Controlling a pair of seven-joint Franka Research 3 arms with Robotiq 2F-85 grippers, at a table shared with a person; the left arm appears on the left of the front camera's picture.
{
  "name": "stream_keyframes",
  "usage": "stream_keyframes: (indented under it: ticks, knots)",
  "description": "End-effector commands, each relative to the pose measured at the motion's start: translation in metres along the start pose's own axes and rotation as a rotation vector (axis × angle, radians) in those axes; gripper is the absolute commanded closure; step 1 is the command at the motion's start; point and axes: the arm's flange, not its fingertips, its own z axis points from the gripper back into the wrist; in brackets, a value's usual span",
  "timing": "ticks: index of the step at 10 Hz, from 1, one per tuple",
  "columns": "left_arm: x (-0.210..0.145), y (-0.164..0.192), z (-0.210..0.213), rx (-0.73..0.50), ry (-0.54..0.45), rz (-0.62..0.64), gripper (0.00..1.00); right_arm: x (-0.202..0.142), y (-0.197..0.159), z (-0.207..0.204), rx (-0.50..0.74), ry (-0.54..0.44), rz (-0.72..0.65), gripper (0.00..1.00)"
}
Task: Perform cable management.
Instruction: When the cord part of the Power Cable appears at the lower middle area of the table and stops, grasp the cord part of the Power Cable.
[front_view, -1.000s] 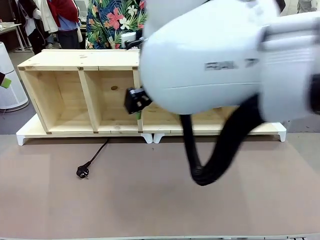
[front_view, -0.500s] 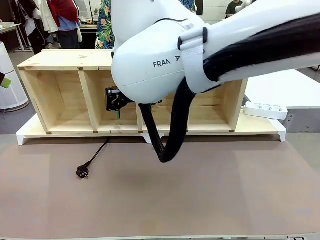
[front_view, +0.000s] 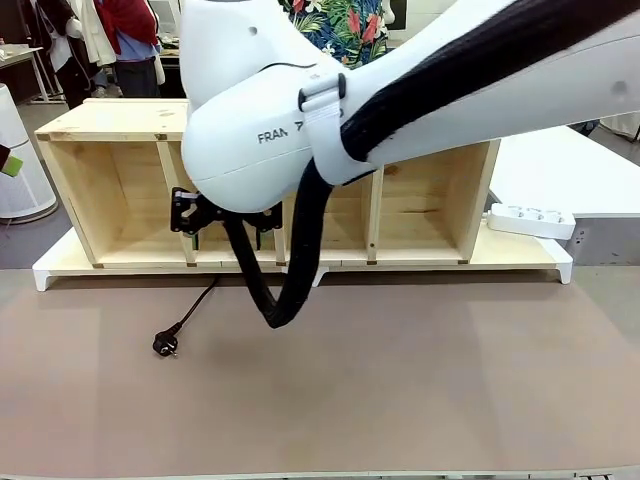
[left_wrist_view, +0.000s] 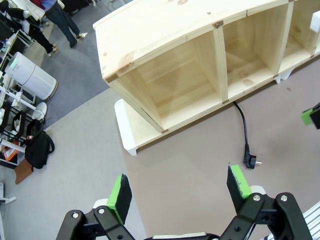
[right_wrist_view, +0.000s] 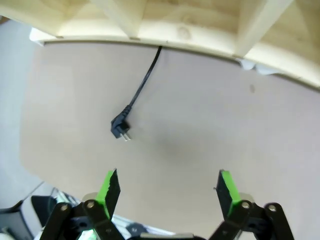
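Ahead of the left gripper (left_wrist_view: 179, 187), whose jaws stand wide and empty, the cable (left_wrist_view: 244, 131) lies on the table (left_wrist_view: 190, 150) toward its right finger; beyond the right gripper (right_wrist_view: 168, 186), likewise spread wide and holding nothing, the plug (right_wrist_view: 120, 129) rests nearer its left finger, the cable running to the wooden shelf (right_wrist_view: 150, 30).

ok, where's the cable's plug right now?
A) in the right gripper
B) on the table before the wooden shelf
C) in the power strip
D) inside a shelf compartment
B: the plug lies on the brown table in front of the wooden shelf, the right gripper open and clear of it.
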Motion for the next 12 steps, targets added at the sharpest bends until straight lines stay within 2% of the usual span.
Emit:
stream_keyframes:
  ticks: [1, 12]
  knots:
    - [0.0017, 0.0001, -0.0016, 0.011, -0.005, -0.001, 0.00, 0.0029, 0.0110, -0.0141, 0.020, 0.043, -0.052, 0.00]
    - [0.0017, 0.0001, -0.0016, 0.011, -0.005, -0.001, 0.00, 0.0055, 0.0093, -0.0160, 0.013, 0.029, -0.027, 0.00]
